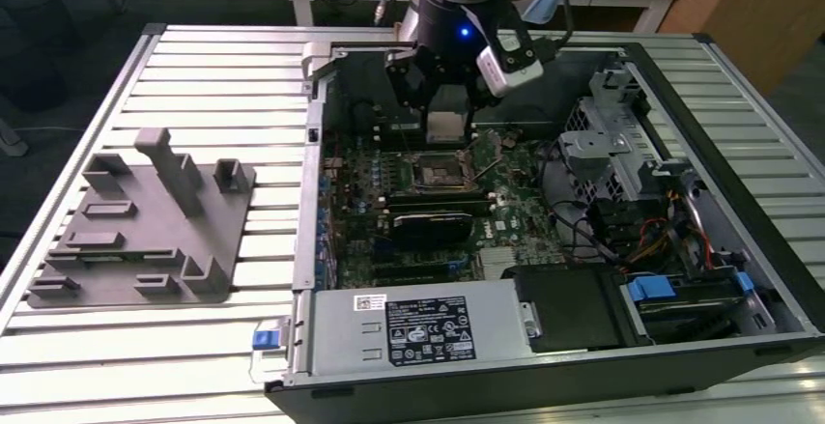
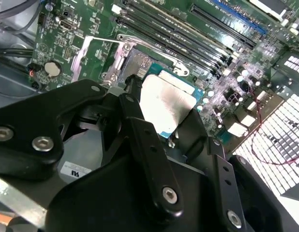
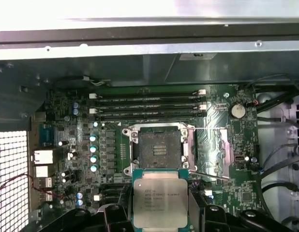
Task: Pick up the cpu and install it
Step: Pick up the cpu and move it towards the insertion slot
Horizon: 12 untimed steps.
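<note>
My gripper [image 1: 442,120] is shut on the cpu [image 1: 442,128], a flat square chip with a silvery top plate. I hold it level above the motherboard inside the open computer case. In the first wrist view the cpu [image 3: 160,198] hangs just short of the open, black-framed socket [image 3: 156,147], with a black finger [image 3: 114,215] on either side of it. The socket's metal load plate [image 3: 219,145] is swung open beside it. In the second wrist view the cpu [image 2: 166,99] sits between the black fingers [image 2: 140,125], and the socket [image 2: 135,65] lies just beyond it.
The case [image 1: 722,115] lies open on a slatted metal table [image 1: 207,57]. A grey plastic fixture block [image 1: 142,226] stands at the exterior view's left. Memory slots [image 3: 149,104], a power supply [image 1: 412,332], a drive cage [image 1: 619,129] and cables [image 1: 606,221] surround the socket.
</note>
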{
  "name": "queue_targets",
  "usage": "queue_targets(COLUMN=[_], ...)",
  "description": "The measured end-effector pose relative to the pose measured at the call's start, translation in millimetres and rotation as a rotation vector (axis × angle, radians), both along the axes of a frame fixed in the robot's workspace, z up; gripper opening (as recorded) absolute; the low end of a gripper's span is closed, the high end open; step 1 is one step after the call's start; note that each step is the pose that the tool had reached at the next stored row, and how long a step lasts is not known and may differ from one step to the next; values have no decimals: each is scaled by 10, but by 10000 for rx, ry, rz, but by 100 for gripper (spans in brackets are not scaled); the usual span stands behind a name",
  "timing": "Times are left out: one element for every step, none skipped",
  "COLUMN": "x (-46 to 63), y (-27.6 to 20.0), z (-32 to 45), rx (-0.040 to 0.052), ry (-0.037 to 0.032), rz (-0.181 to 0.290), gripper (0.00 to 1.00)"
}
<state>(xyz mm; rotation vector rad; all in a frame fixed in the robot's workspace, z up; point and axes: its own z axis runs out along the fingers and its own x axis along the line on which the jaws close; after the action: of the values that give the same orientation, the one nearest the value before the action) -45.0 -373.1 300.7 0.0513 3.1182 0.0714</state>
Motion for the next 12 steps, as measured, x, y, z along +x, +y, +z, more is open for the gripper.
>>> queue_targets(x=[1,1,1,1,1,1,1,1,1,1,1,1], y=[5,9,13,17,23,30,38,46,54,62,70,78], z=[-17,-35,-52,-66,-80,-93,-106,-120,-131,-143,-154,-164], rx=[-3,-2,-3,-4,-6,-6,-4,0,1,2,3,3], ry=[0,-1,-1,-1,0,0,0,-1,-1,0,-1,0], rz=[0,0,0,1,4,12,25,43,61,80,96,112], gripper=[54,54,54,54,54,54,54,54,54,54,54,54])
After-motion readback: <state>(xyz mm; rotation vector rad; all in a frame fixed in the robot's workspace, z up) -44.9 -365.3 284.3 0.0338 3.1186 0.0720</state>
